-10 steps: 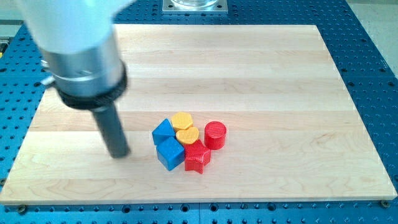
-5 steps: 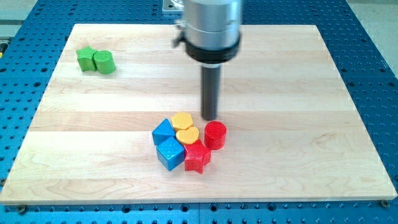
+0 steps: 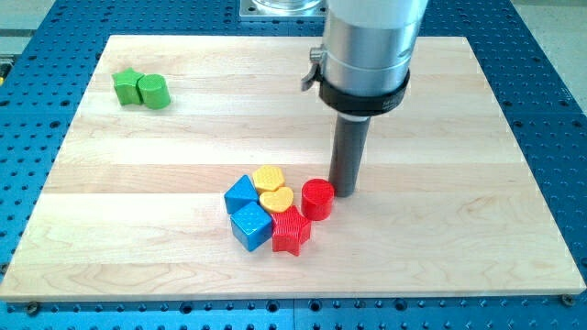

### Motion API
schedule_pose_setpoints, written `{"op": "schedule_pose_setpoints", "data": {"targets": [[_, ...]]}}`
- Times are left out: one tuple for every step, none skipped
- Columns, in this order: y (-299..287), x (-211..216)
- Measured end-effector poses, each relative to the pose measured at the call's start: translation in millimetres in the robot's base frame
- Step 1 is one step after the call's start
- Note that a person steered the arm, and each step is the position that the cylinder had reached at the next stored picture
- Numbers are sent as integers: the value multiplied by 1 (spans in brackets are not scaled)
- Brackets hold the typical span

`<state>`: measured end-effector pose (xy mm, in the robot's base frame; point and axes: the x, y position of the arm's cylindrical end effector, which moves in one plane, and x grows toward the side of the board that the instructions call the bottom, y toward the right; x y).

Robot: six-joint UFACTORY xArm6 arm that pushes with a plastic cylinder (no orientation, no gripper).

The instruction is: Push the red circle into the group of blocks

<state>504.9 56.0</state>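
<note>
my tip (image 3: 347,192) is sitting just right of the red circle (image 3: 317,197) | red circle is touching the red star (image 3: 291,233) in the group on the table (image 3: 440,220) | no claw is showing, only the rod

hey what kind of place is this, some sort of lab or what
Likely a robotics lab bench: a wooden board sits on a blue perforated mounting table, and my tip rests beside the red circle among toy blocks.

Single high oblique view over board (image 3: 459,110)
</note>
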Motion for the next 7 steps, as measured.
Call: {"op": "schedule_pose_setpoints", "data": {"targets": [[-2,10],[-7,12],[-11,19],[-12,22],[-3,22],[21,-14],[-7,-94]]}}
